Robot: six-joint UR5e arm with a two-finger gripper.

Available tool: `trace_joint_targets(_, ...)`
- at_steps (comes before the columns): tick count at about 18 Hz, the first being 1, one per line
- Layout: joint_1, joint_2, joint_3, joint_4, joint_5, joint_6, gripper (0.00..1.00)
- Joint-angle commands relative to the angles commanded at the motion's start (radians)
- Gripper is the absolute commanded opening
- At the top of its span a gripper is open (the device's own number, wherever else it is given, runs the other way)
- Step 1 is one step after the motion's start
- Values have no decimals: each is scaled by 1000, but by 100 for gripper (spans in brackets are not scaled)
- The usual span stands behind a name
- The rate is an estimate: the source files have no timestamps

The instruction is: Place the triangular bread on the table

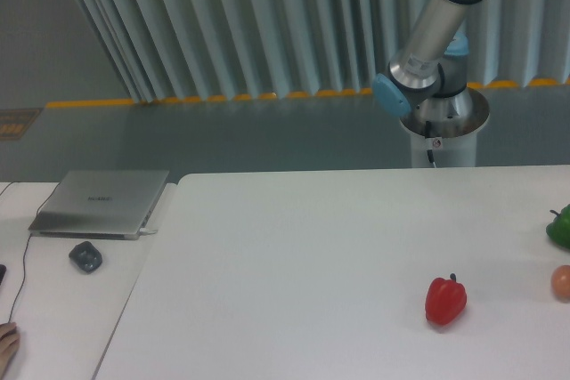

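Red pepper, green pepper and small round orange fruit on the table; end effector unseen.

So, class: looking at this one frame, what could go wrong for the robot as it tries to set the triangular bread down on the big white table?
1. Neither the bread nor the claw is in view, so nobody can confirm a secure hold; it might drop early.
2. The red pepper, a green item and a small round fruit sit on the table's right side; a descent there could knock them.
3. The laptop and mouse lie on the neighbouring desk; bread released near that edge might roll onto them.
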State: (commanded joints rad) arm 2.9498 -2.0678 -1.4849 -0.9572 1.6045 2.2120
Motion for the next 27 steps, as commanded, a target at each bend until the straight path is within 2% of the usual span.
trace_joint_targets(5,-6,-9,-5,12,48,-9,75)
trace_joint_targets(7,-6,-15,-6,21,51,-9,64)
trace_joint_targets(8,-6,-15,-5,20,58,-8,53)
trace_joint_targets(9,-8,-15,-6,21,77,-11,48)
trace_joint_targets(10,-11,-17,-6,21,92,-15,48)
trace_joint_targets(12,-17,-17,-6,20,106,-15,29)
trace_joint_targets(14,-18,-17,-5,20,121,-15,17)
trace_joint_targets(15,-18,-15,0,18,121,-14,0)
trace_joint_targets(18,-18,-5,6,17,123,-20,0)
trace_joint_targets(21,-26,35,3,-9,124,-25,0)
trace_joint_targets(25,-31,95,5,-104,109,-57,0)
trace_joint_targets(27,-47,141,3,-178,36,-157,0)
